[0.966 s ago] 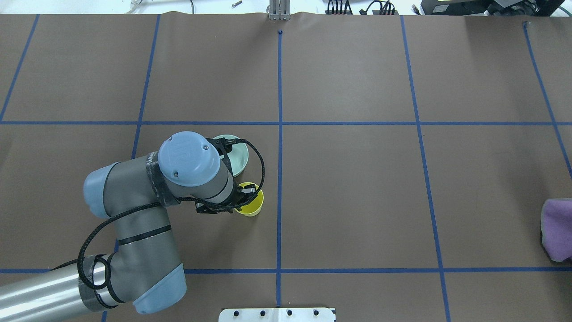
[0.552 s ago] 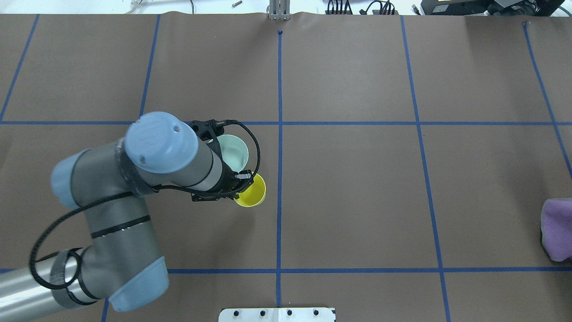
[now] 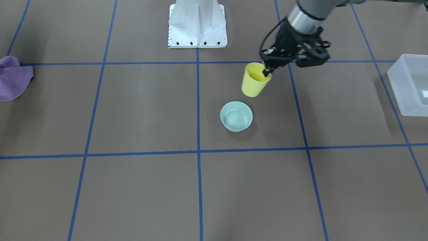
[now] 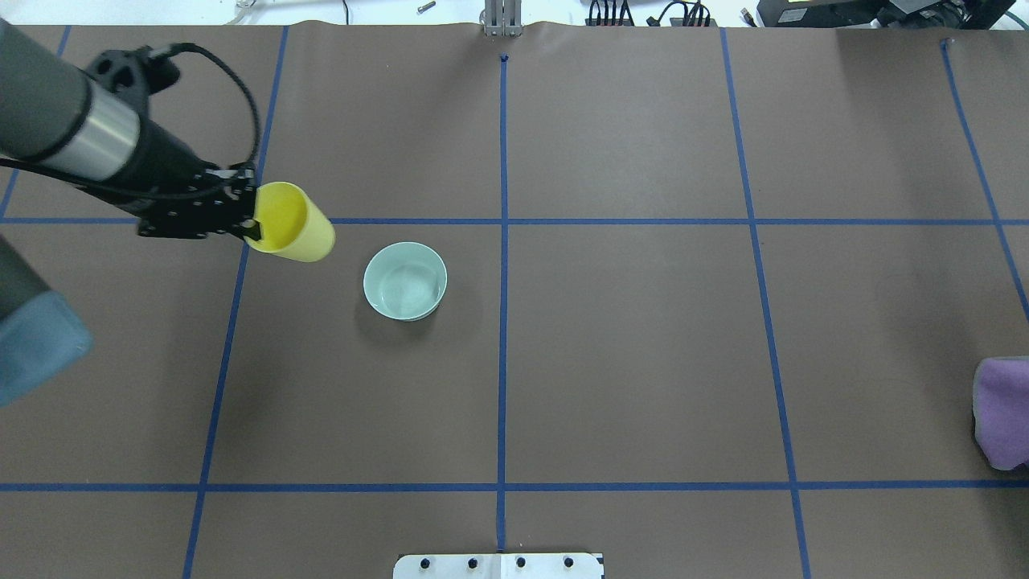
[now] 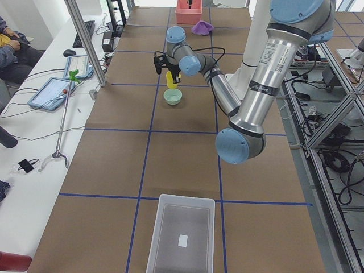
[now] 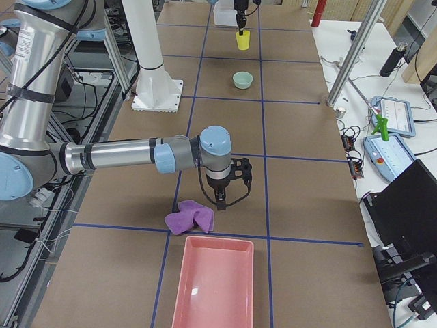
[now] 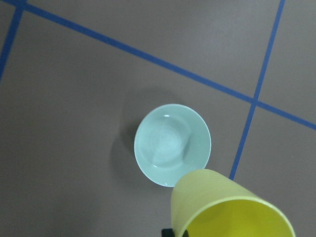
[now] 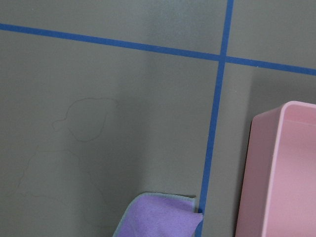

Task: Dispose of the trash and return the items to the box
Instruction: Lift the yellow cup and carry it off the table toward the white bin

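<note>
Cup's up off the table now. A second ago my left gripper [image 4: 256, 228] was down on the yellow cup [image 4: 294, 234], right next to the mint-green bowl [image 4: 404, 281]. Since then it's lifted the cup and swung it off to the left, so it now hangs over a blue tape line [image 4: 225, 362]. Bowl hasn't budged.

The grip is a pinch on the rim: one of the fingers [image 3: 266, 71] is down inside the cup, the other is on the outside wall, clamped tight. The cup hangs tilted, mouth tipped back toward the wrist and bottom pointing roughly at the bowl, clear of the brown paper [image 4: 643, 362]. On the left wrist cam I'm looking past the cup's rim down at the bowl, which sits open side up. The two aren't touching.

Pose-wise, the left arm's elbow sits out over the left side of the table. The forearm reaches long from there, and the wrist bends the claw down onto the cup. The translucent bin [image 5: 182, 239] is at the left end of the table, well apart from the cup.

My right arm is stretched low over the right end, wrist pointing straight down. The right gripper [image 6: 222, 199] hangs just beside the purple cloth [image 6: 191, 217], near the pink tray [image 6: 213, 287]. Only the side cam catches that claw, so I can't tell if it's released or clenched.
</note>
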{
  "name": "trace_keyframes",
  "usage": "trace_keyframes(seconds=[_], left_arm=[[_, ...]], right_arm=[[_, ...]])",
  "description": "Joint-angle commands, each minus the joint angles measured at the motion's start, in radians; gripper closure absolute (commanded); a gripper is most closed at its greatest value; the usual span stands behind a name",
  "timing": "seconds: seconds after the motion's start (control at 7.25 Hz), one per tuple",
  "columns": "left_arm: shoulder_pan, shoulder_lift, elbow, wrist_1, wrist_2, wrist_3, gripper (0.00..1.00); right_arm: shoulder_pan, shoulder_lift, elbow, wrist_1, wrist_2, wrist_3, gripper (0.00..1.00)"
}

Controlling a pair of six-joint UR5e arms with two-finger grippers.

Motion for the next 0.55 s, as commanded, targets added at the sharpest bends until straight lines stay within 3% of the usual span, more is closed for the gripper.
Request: trace_keyframes(seconds=[0.0,0.14,0.28,0.41], left_arm=[[-0.282,0.292,-0.047,0.001,-0.067,0.489,1.0],[-0.385,0.391,-0.008,0.001,-0.163,0.757,1.0],[-0.521,0.407,0.075,0.003,-0.221,0.944,1.0],[-0.576,0.406,0.124,0.005,-0.222,1.052,1.0]], right_arm=[[-0.1,-0.012,-0.052,0.131,-0.01,0.097,0.0],[-0.132,-0.041,-0.125,0.255,-0.004,0.099,0.0],[-0.162,-0.064,-0.185,0.373,-0.001,0.148,0.0],[-0.216,-0.081,-0.192,0.459,-0.001,0.27,0.0]])
